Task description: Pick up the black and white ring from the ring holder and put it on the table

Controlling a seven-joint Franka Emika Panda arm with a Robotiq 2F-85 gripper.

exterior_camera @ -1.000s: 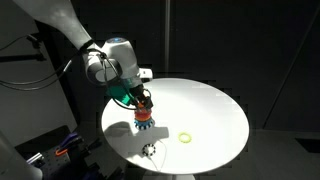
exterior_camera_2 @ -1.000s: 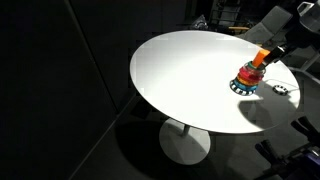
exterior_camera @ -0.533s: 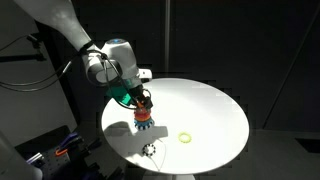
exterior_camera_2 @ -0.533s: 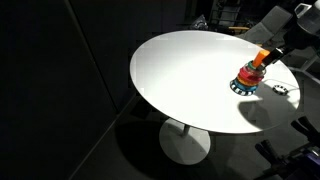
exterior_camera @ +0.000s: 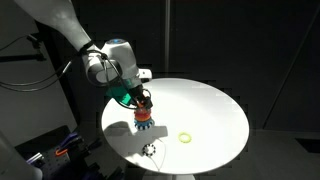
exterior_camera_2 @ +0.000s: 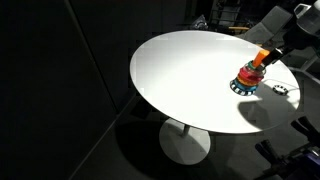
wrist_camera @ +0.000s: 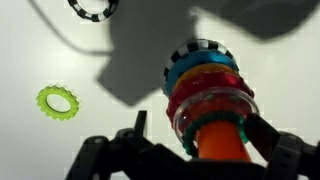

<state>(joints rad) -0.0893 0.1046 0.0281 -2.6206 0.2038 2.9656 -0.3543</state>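
The ring holder [wrist_camera: 218, 140] is an orange peg with stacked coloured rings; it also shows in both exterior views [exterior_camera: 143, 121] [exterior_camera_2: 246, 80]. A black and white ring [wrist_camera: 196, 49] lies at the bottom of the stack. Another black and white toothed ring [wrist_camera: 93, 9] lies flat on the white table [wrist_camera: 40, 50], apart from the holder, and shows in an exterior view [exterior_camera: 150, 151]. My gripper [wrist_camera: 203, 135] is open and straddles the top of the peg, where a thin dark green ring sits. The left finger stands clear of the stack. It is right above the holder in an exterior view [exterior_camera: 145, 103].
A yellow-green toothed ring [wrist_camera: 58, 101] lies on the table beside the holder, also in an exterior view [exterior_camera: 186, 137]. The round table [exterior_camera_2: 190, 70] ends close to the holder on the near side. The surroundings are dark.
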